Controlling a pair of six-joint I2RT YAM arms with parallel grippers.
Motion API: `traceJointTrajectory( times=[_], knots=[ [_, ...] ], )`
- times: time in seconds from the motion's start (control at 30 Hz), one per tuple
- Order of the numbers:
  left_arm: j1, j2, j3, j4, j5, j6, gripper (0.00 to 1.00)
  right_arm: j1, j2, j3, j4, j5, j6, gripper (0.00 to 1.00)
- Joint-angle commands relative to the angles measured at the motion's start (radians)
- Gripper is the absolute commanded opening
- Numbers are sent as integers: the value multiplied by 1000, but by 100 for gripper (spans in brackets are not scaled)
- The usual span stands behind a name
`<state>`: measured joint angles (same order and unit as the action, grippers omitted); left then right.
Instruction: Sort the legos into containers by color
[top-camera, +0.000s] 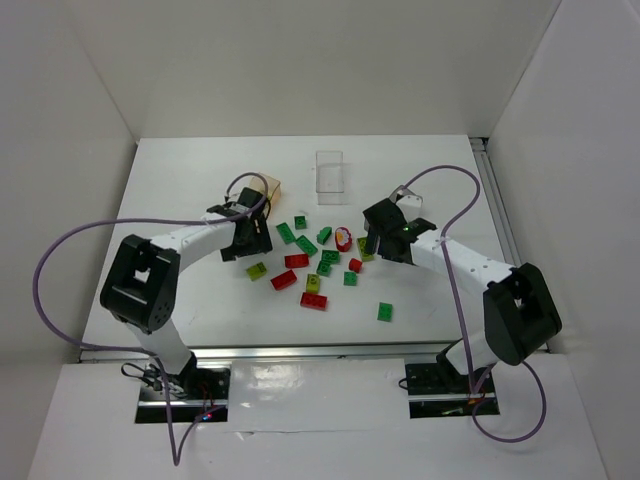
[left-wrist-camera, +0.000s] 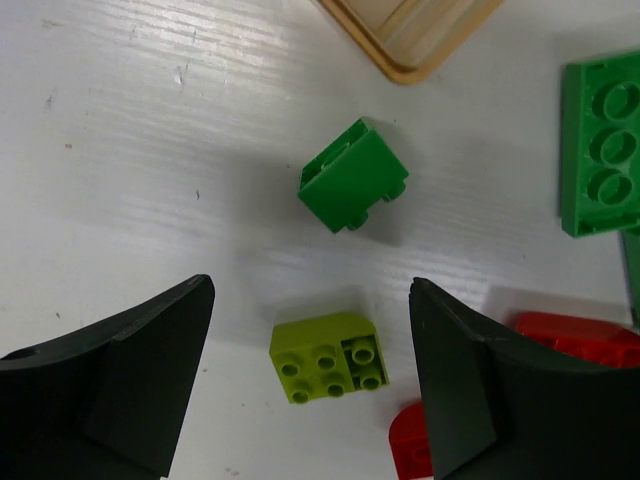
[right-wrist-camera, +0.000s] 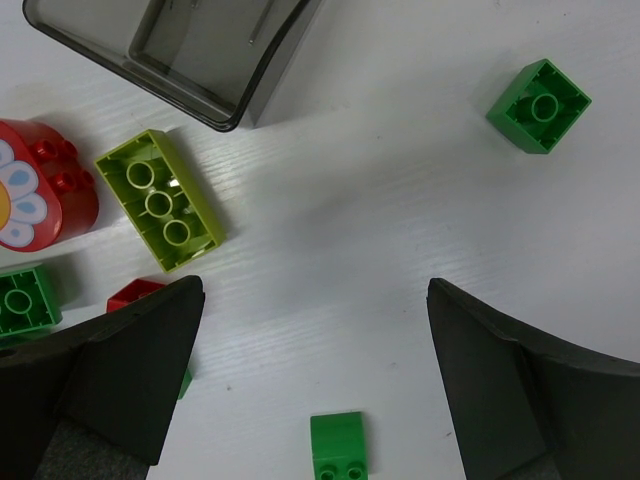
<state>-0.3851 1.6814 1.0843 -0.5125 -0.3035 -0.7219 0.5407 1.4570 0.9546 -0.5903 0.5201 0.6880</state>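
The left gripper (left-wrist-camera: 310, 284), jaws spread wide and holding nothing, hovers just behind the yellow-green lego (left-wrist-camera: 325, 355), which lies studs-up short of the orange-tan container (left-wrist-camera: 410, 30), a dark green lego (left-wrist-camera: 352, 177) between them, its longer side running nearly finger to finger.
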Motion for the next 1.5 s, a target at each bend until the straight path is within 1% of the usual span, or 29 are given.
traceJointTrajectory(
  times=[0.0,0.07,0.1,0.17,0.23,0.4,0.47,0.5,0.57,0.63,0.7,0.8,0.87,0.9,0.97,1.03,1.17,1.2,1.27,1.3,1.33,1.37,1.4,1.43,1.47],
  knots=[
    [-5,55,49,49,-60,-33,88,10,-24,-4,-2,26,18,100],
    [-5,92,69,60,-84,-33,86,10,-24,-4,-11,26,18,100],
    [-5,103,78,60,-85,-24,86,10,-24,-4,-11,26,18,100],
    [-5,124,98,60,-85,-24,82,10,-34,-4,-11,26,18,100],
    [-5,138,109,92,-85,-24,81,10,-34,-4,-11,26,18,100],
    [-5,159,109,146,-95,1,69,10,-34,-13,-11,26,18,100],
    [-5,169,97,155,-95,1,63,10,-34,-13,-11,26,18,100],
    [-5,169,97,176,-95,1,61,10,-34,-13,-11,26,18,100],
    [-5,169,88,177,-95,1,51,10,-34,-13,-20,26,18,100],
    [-5,159,88,187,-95,10,43,10,-34,-13,-20,26,18,100],
    [-5,149,77,187,-86,21,38,10,-34,-13,-20,26,18,100],
    [-5,112,77,187,-62,39,26,10,-34,-13,-32,35,27,100],
    [-14,83,77,175,-30,50,26,10,-43,-13,-32,47,27,100],
    [-41,72,77,164,-16,50,26,10,-43,-13,-45,47,27,100],
    [-67,51,77,164,52,76,26,10,-53,-13,-45,75,36,100],
    [-102,41,109,164,131,90,26,10,-63,-13,-55,90,36,100],
    [-127,69,215,154,201,90,26,10,-86,-4,-65,127,45,100],
    [-127,81,277,154,216,90,26,10,-95,-4,-65,136,45,100],
    [-138,138,356,131,216,99,26,10,-125,-4,-65,146,36,100],
    [-138,165,447,106,216,99,26,10,-136,-13,-65,146,36,100],
    [-138,196,497,92,207,99,26,10,-147,-13,-56,162,36,100],
    [-138,266,549,75,207,99,26,10,-168,-13,-55,173,56,100],
    [-138,303,602,59,207,99,26,10,-182,-22,-68,185,67,100],
    [-138,339,702,33,198,110,26,19,-199,-33,-68,205,67,100],
    [-138,371,747,32,198,110,26,19,-214,-33,-68,215,77,100]
  ],
)
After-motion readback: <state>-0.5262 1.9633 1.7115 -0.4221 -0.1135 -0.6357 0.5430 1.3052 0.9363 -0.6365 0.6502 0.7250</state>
